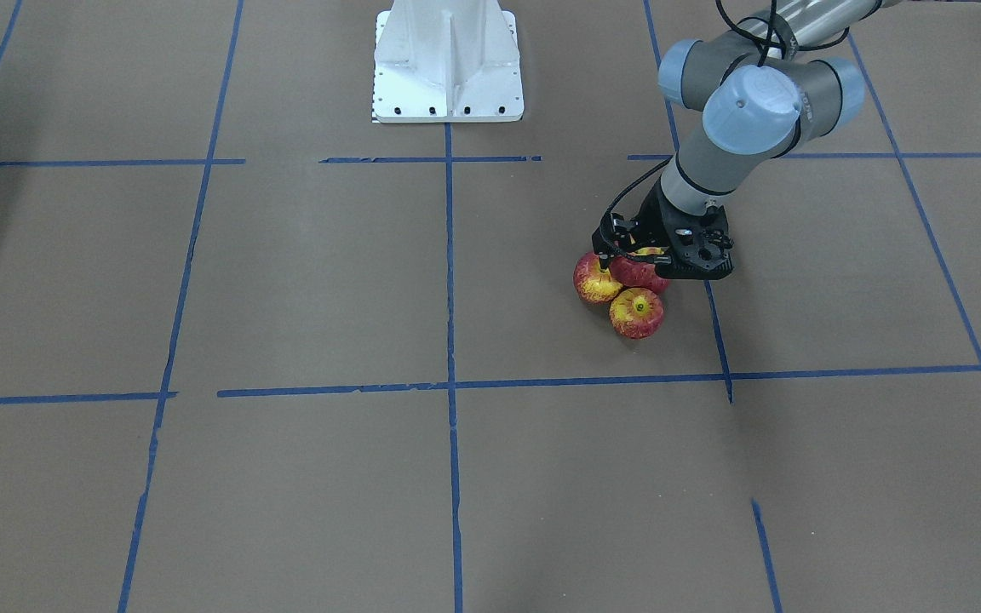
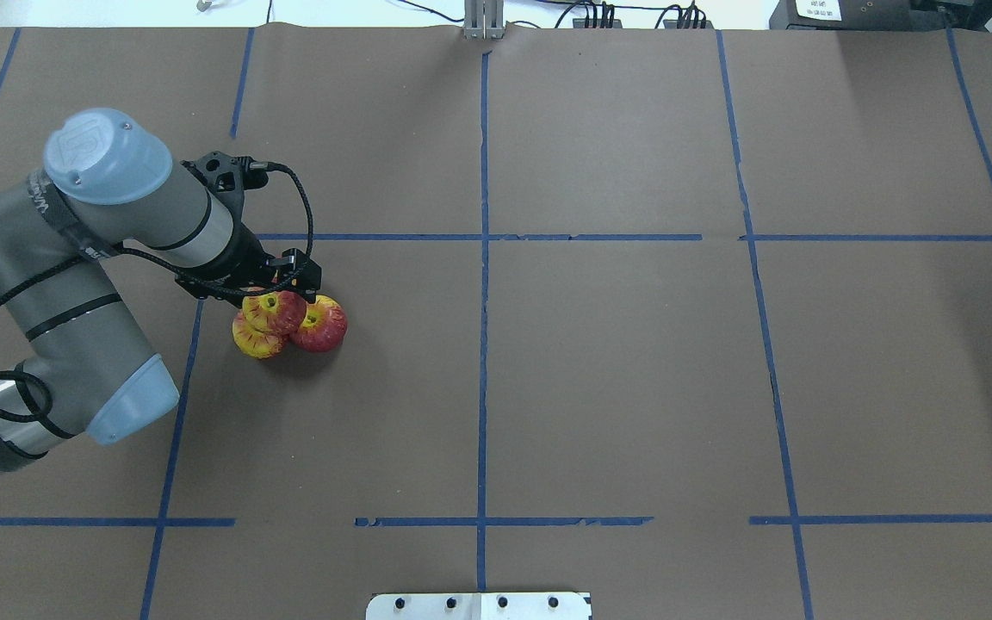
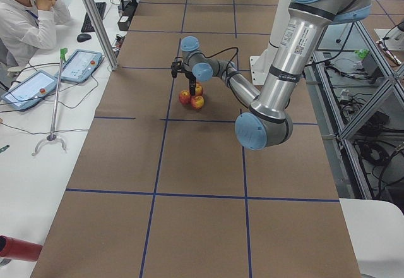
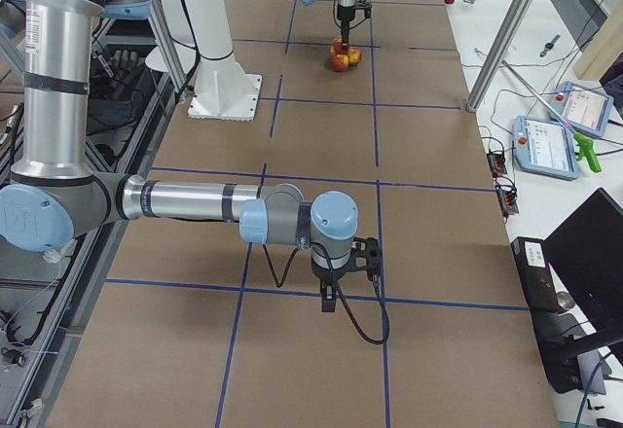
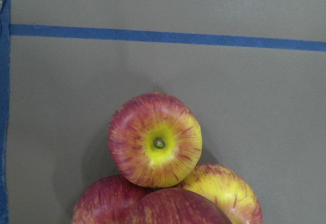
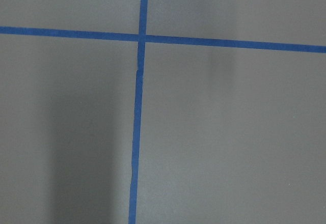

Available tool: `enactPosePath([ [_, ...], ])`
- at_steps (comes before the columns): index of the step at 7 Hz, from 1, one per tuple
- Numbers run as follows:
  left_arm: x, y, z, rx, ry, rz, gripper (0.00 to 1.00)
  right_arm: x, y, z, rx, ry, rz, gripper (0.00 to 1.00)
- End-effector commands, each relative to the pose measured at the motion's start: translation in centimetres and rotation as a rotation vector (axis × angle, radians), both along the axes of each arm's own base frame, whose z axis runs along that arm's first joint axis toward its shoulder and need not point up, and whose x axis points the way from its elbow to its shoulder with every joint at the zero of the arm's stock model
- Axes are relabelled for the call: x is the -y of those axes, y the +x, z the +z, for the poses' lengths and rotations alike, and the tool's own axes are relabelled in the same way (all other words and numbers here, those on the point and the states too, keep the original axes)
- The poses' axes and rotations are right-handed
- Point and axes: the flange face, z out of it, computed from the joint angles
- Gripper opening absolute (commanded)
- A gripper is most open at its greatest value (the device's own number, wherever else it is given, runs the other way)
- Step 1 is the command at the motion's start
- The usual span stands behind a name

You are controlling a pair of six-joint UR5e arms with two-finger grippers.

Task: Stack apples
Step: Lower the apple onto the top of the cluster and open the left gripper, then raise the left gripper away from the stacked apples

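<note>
Four apples sit in one cluster on the brown paper. Three touch on the table: one with a yellow hollow (image 5: 155, 140), a yellower one (image 5: 224, 193) and a darker red one (image 5: 97, 206). The fourth apple (image 2: 276, 314) rests on top of them; it also shows in the front view (image 1: 637, 274). My left gripper (image 2: 276, 297) points straight down with its fingers open at this top apple. My right gripper (image 4: 331, 302) hangs just above bare paper, far from the apples, and I cannot tell whether it is open or shut.
The robot's white base (image 1: 448, 68) stands at the table's back middle. Blue tape lines (image 2: 483, 258) grid the paper. An operator (image 3: 28, 12) sits at a side desk with tablets (image 3: 79, 63). A metal post (image 3: 95, 19) stands at the table's edge.
</note>
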Motion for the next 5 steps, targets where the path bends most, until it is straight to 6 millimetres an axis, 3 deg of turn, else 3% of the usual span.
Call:
enactPosePath([
  [1,0.8,-5.8,-3.3,-0.052,0.049,-0.070,0.99,0.0,0.0,0.0,0.000,0.000,0.000,1.00],
  [2,2.2,-9.7,-3.2,-0.053,0.052,-0.133,0.99,0.0,0.0,0.0,0.000,0.000,0.000,1.00],
  [3,2.0,-13.4,-1.4,-0.023,0.099,-0.135,0.99,0.0,0.0,0.0,0.000,0.000,0.000,1.00],
  [4,1.1,-18.0,1.9,0.047,0.180,-0.085,0.99,0.0,0.0,0.0,0.000,0.000,0.000,1.00],
  [5,1.4,-22.2,5.4,0.093,0.233,-0.037,0.99,0.0,0.0,0.0,0.000,0.000,0.000,1.00],
])
